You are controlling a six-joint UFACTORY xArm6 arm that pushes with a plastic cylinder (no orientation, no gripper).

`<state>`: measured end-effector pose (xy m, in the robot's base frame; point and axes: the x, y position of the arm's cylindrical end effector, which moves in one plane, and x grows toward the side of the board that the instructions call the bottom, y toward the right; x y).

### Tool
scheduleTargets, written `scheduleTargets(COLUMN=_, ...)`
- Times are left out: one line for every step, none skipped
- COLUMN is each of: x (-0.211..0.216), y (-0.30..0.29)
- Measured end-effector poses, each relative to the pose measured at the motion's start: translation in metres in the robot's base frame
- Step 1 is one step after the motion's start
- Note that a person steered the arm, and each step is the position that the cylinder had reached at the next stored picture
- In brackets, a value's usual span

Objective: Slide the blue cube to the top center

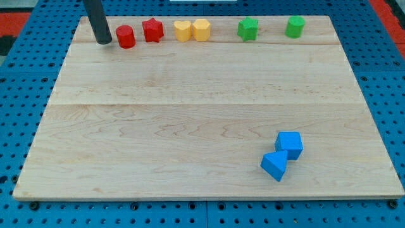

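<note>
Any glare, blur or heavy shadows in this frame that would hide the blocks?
Camera view: even, soft lighting, no glare on the wooden board; the blue cube and the blue block beside it are sharp, casting only faint shadows; my tip, just left of the red block, looks sharp too.

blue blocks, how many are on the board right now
2, both near the view's bottom right: the blue cube and, touching it at its lower left, a blue wedge-like block. Nothing on the board could hide another.
</note>
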<state>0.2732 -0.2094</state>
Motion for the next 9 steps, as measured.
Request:
scheduleTargets(x=0.027, y=-0.002)
scheduleTargets(x=0.011, y=0.026)
scheduleTargets(x=0.002, y=0.023)
scheduleTargets(x=0.001, y=0.012)
scheduleTargets(x=0.002, y=0.008)
scheduleTargets(x=0.062, y=0.024)
scheduleTargets(x=0.107, y=0.132)
scheduleTargets(x=0.136, y=0.252)
scheduleTargets(x=0.184, y=0.347)
